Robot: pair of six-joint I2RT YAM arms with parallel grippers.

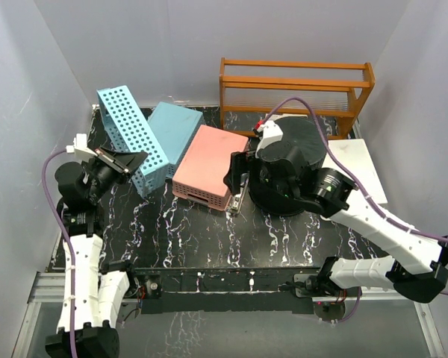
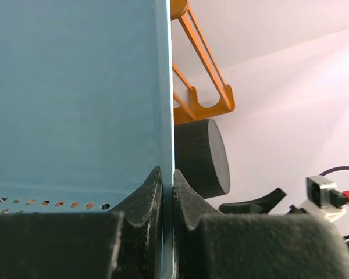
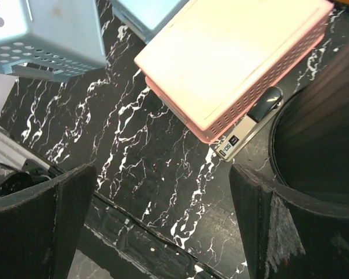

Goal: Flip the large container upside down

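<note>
Large container (image 1: 302,145) seemingly base-up, axis vertical

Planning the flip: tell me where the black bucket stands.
Top view, right of centre: the black bucket stands right of the pink basket, in front of the orange rack.

The top view looks down from above and behind the arm bases, far enough back to hold the whole bench (image 1: 209,246), with the pink basket (image 1: 209,168) near its middle. The right wrist view hangs close over the bench just on the near side of the pink basket, facing down. The left wrist view sits left of the pink basket, pressed against the wall of a blue basket (image 2: 75,87), facing across the bench. All three share the large container (image 1: 310,149), right of the pink basket.
</note>
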